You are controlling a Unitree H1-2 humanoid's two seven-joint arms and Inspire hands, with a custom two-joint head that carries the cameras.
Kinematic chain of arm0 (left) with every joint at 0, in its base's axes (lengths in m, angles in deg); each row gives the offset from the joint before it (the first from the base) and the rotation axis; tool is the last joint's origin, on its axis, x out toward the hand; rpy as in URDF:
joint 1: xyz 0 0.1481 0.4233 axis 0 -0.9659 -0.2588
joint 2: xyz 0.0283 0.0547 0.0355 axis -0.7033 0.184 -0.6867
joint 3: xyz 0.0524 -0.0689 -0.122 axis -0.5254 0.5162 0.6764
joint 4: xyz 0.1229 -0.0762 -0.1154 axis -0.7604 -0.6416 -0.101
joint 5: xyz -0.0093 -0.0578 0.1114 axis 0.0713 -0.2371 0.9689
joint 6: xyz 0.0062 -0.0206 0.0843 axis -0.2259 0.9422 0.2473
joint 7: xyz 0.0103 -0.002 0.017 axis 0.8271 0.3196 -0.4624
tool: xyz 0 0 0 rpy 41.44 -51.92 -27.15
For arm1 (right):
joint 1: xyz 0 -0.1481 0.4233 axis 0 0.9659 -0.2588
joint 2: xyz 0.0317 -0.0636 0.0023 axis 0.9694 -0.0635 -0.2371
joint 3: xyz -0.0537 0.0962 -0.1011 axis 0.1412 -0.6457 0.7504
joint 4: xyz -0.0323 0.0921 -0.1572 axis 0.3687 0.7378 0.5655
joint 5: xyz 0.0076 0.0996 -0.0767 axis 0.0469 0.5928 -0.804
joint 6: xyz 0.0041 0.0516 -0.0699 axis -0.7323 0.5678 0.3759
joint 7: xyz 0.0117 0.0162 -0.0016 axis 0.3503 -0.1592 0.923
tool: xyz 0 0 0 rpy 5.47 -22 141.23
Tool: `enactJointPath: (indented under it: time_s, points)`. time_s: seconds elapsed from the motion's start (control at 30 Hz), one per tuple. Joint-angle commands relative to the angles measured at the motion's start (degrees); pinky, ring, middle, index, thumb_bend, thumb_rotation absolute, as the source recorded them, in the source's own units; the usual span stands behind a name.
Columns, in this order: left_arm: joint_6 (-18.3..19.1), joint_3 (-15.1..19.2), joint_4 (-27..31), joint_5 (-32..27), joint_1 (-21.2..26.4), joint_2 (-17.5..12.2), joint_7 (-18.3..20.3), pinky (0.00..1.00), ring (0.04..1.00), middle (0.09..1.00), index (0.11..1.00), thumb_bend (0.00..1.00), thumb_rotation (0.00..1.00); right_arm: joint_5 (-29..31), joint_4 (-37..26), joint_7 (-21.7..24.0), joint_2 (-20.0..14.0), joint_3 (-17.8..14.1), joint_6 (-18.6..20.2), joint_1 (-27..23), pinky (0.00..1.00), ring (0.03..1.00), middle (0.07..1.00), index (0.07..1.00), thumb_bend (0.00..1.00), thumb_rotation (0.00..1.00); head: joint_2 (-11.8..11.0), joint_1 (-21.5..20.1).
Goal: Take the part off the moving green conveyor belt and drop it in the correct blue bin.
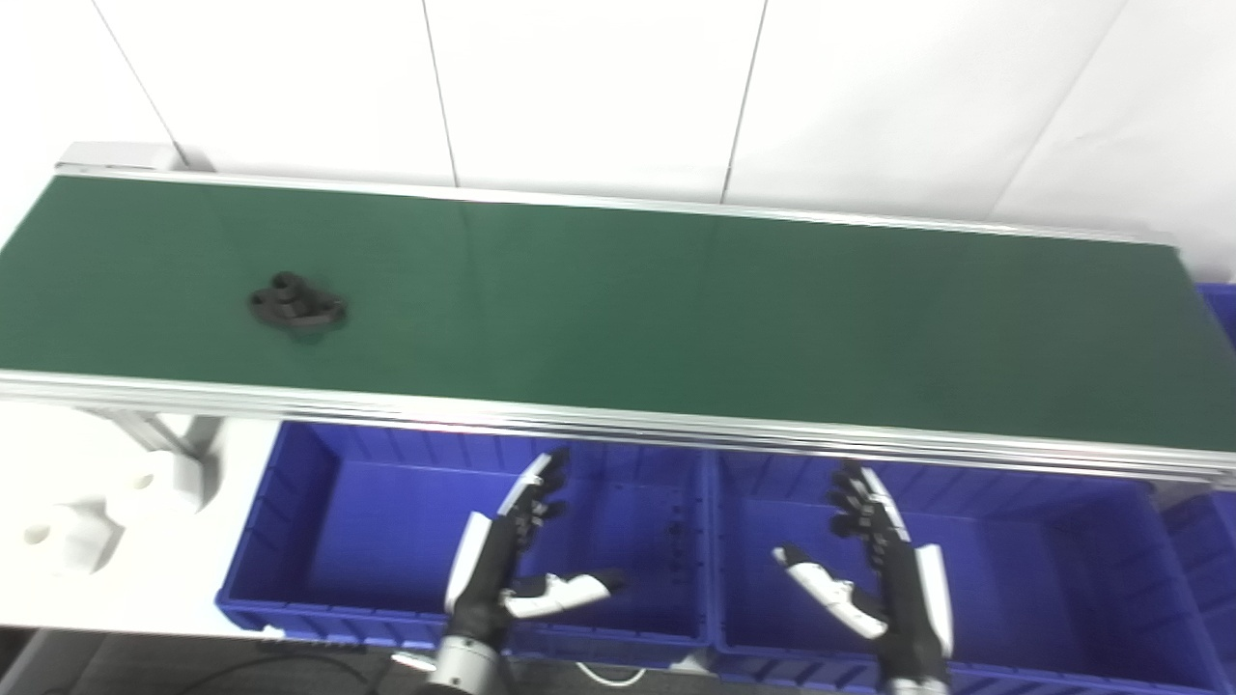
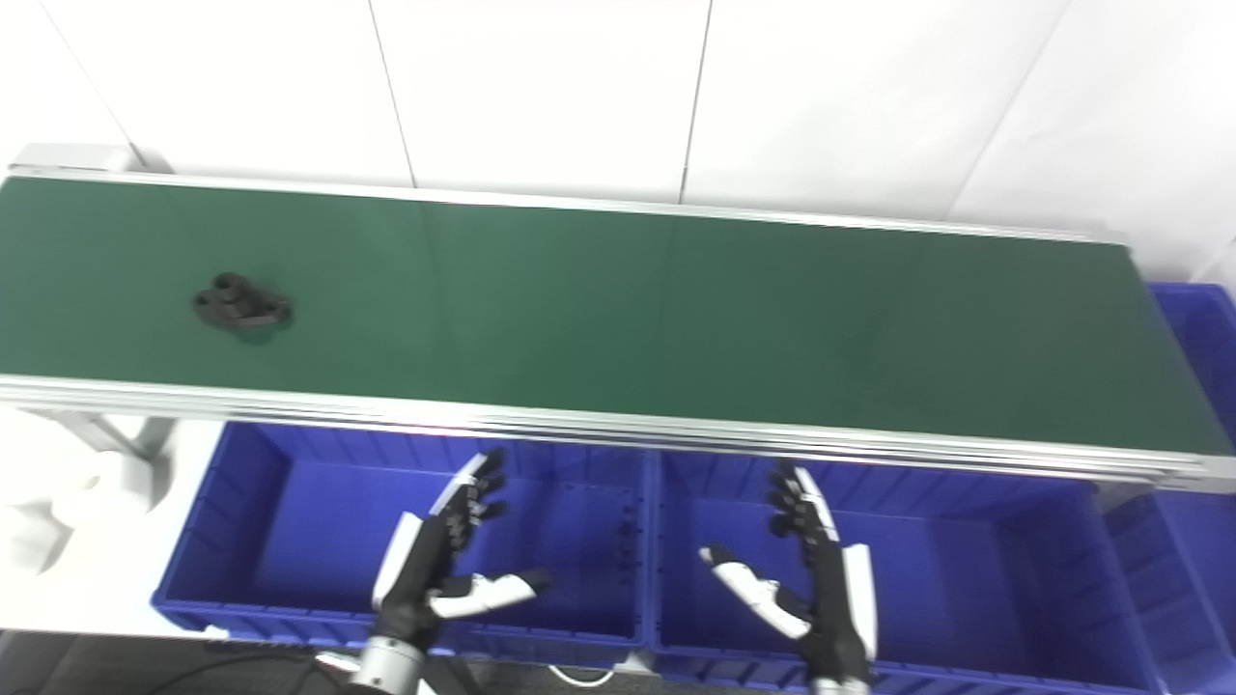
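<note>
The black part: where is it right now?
The part lies alone on the left stretch of the belt, beyond the left bin, far from both hands.

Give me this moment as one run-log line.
part: on belt, far left, untouched | left hand: open over left bin | right hand: open over right bin

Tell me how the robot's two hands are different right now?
The left hand hangs over the left blue bin, while the right hand hangs over the right blue bin. The left hand's thumb points right and the right hand's thumb points left, like mirror images. The left hand is nearer the black part on the green belt. Both are open, empty, with fingers pointing toward the belt.
</note>
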Motion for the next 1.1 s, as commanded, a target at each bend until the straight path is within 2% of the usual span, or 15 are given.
enactJointPath:
  time_s: [0.0,0.1,0.27,0.33,0.43,0.6,0.93,1.07]
  points:
    - [-2.8,-1.3,0.2,1.6,1.8,0.7,-2.2,0.84,0.919,0.949,0.904,0.71,0.27,0.8,0.6,0.1,-0.5,-0.1,-2.2,-0.5,0.85,0.867,0.873,0.91,0.62,0.4,-0.5,0.4]
    - [-2.8,-2.9,-1.3,2.1,2.5,0.3,-4.3,0.84,0.915,0.946,0.901,0.71,0.27,0.6,2.5,-0.4,-1.0,-0.1,-2.2,-1.0,0.84,0.862,0.869,0.907,0.65,0.45,-1.9,0.6]
    - [-2.8,-4.3,-2.8,1.5,3.4,0.1,-6.4,0.82,0.907,0.935,0.893,0.72,0.24,0.8,3.9,-0.5,-1.2,-0.1,-2.2,-1.3,0.86,0.869,0.874,0.91,0.64,0.47,-3.6,0.3]
    - [-2.8,-4.9,-3.4,1.1,3.7,-0.1,-7.0,0.81,0.905,0.931,0.891,0.72,0.22,1.4,3.9,-0.1,-1.1,-0.3,-2.2,-1.3,0.86,0.874,0.876,0.912,0.63,0.46,-4.1,0.1]
    - [-2.8,-5.5,-3.9,0.3,4.1,-0.3,-7.2,0.82,0.911,0.933,0.892,0.73,0.22,1.8,4.1,0.2,-0.9,-0.4,-2.2,-1.3,0.87,0.881,0.883,0.917,0.59,0.39,-4.4,-0.3]
    - [-2.8,-6.6,-4.6,-0.1,4.5,-0.8,-8.0,0.82,0.915,0.936,0.896,0.73,0.24,1.7,4.2,-0.2,-0.7,-0.3,-2.2,-1.4,0.85,0.87,0.861,0.906,0.59,0.37,-5.7,-0.9]
    - [-2.8,-8.6,-5.4,-0.1,5.2,-1.4,-9.8,0.82,0.916,0.942,0.895,0.73,0.25,1.8,4.4,-0.7,-1.1,-0.1,-2.2,-1.7,0.85,0.857,0.856,0.895,0.61,0.35,-6.3,-2.5]
    - [-2.8,-9.5,-5.3,-0.3,5.3,-1.7,-10.8,0.82,0.916,0.939,0.891,0.73,0.22,1.0,0.3,-2.9,-1.2,-0.4,-2.2,-0.7,0.8,0.826,0.841,0.875,0.67,0.39,-6.3,-2.8]
